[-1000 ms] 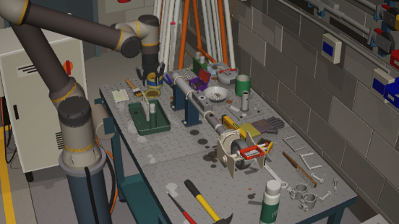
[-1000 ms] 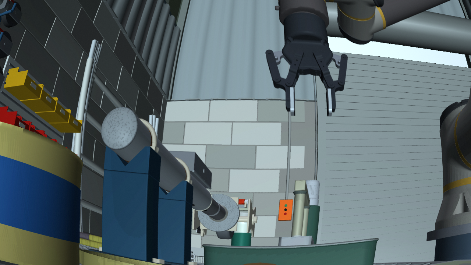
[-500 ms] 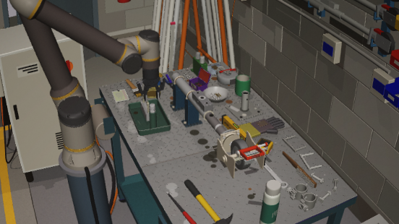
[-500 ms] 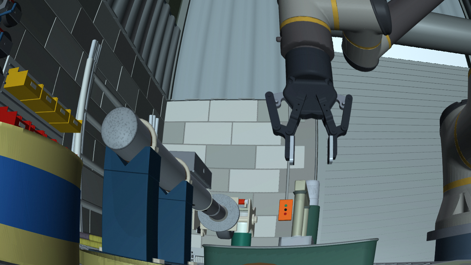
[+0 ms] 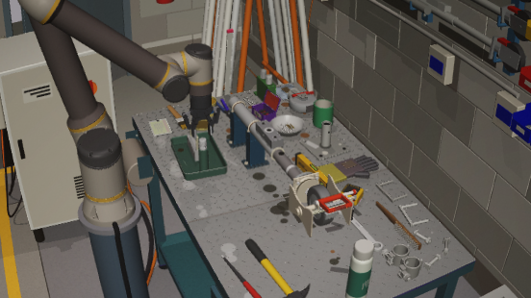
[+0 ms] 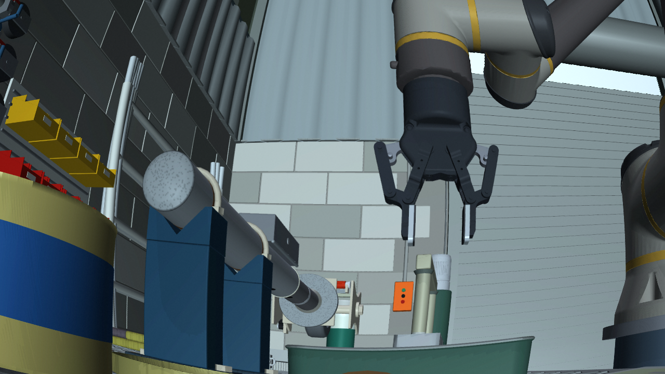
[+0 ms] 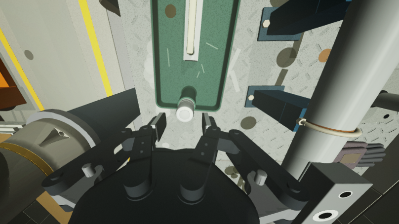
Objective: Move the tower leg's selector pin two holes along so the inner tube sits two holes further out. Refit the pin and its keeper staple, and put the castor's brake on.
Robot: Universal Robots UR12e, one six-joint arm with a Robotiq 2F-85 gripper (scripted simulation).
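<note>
The selector pin (image 6: 441,272) with its knurled white head (image 7: 184,113) stands upright in a green holder at the near end of the green tray (image 5: 198,156), beside the pale keeper staple (image 6: 422,293) held upright in a grey block. My gripper (image 6: 438,239) hangs open just above the pin's head, holding nothing. The tower leg (image 5: 262,137) lies across two blue V-blocks (image 6: 204,288) to the right of the tray, its castor (image 5: 317,199) with the red brake lever (image 5: 336,202) toward the front of the bench.
The blue V-blocks (image 7: 278,107) and the grey outer tube (image 7: 343,92) stand close to the right of my gripper. A grey collar block (image 7: 331,192) with holes sits on the tube. Hammer (image 5: 271,269), bottle (image 5: 360,269), clamps and gloves lie further along the bench.
</note>
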